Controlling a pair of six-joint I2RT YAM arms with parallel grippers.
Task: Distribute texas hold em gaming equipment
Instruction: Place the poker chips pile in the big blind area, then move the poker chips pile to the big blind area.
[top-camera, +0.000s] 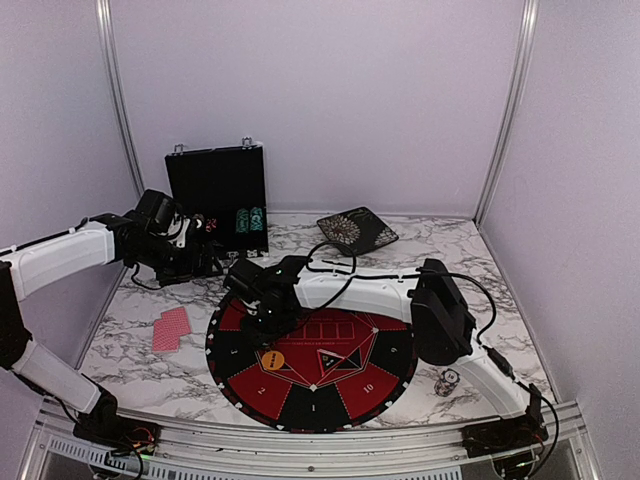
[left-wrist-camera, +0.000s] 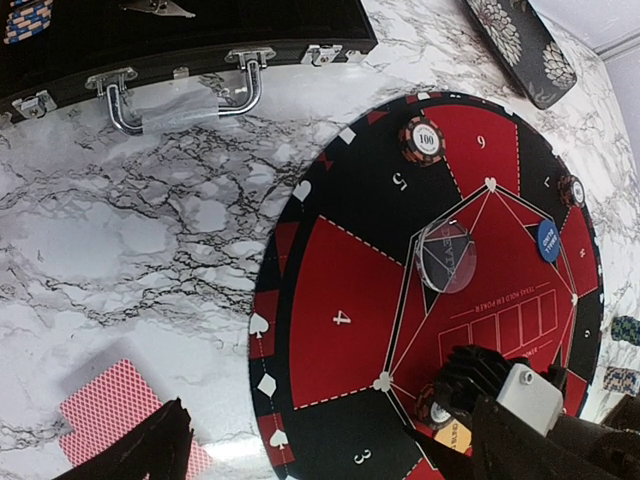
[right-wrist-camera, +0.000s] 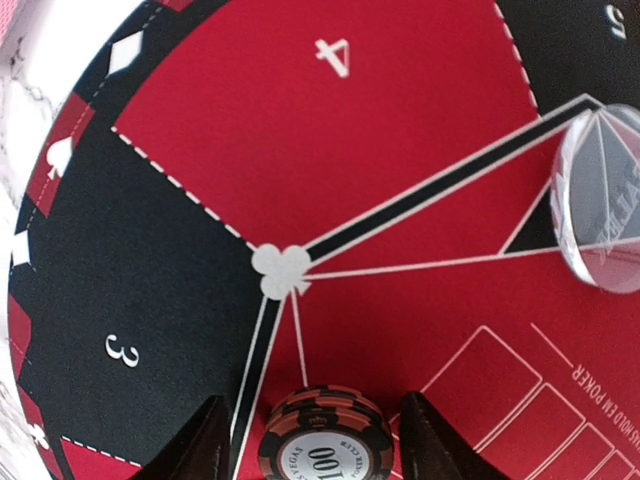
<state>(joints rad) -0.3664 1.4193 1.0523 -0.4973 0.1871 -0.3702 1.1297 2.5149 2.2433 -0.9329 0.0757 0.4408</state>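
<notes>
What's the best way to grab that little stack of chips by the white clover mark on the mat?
By its striped rim, straight down from above. The chip stack lies flat on the mat, short and round, so only opposite edges offer a hold; the right gripper straddles it, jaws open either side.

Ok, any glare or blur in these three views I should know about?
Left wrist: glare whitens the marble beside the cards. Right wrist: the clear disc at the right edge is blurred, while the chip at the bottom reads sharp. Top: dim and soft, no obvious glare.
</notes>
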